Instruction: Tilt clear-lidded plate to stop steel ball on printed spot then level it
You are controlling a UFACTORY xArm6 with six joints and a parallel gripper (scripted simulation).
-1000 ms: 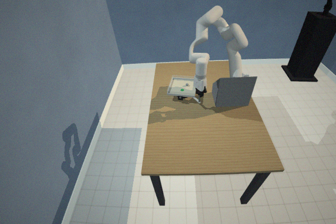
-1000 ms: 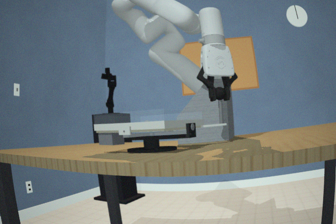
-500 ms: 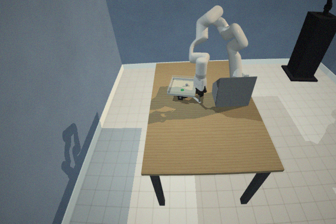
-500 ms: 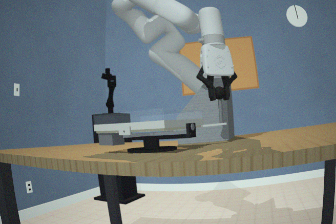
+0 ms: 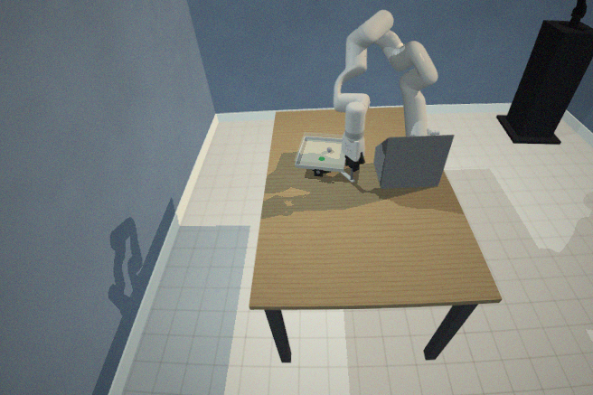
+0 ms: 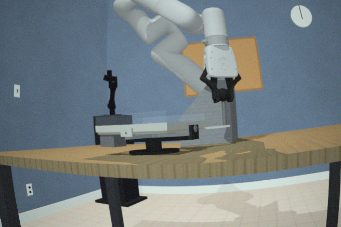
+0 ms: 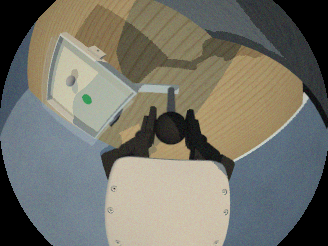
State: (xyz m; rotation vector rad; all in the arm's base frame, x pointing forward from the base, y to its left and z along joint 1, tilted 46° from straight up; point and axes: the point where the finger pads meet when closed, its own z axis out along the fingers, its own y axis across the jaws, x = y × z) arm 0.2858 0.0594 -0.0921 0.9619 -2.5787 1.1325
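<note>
Clear-lidded plate (image 5: 306, 151) on a black pivot stand (image 6: 154, 150), far end of the worktop (image 5: 363, 256) — inside, one steel ball (image 5: 329, 148) and one green spot (image 5: 322, 158), near each other but apart. Beside the plate, hand (image 6: 222, 94) half closed, clamped on a dark knob (image 7: 172, 127) atop a thin handle rod (image 6: 217, 127)
</note>
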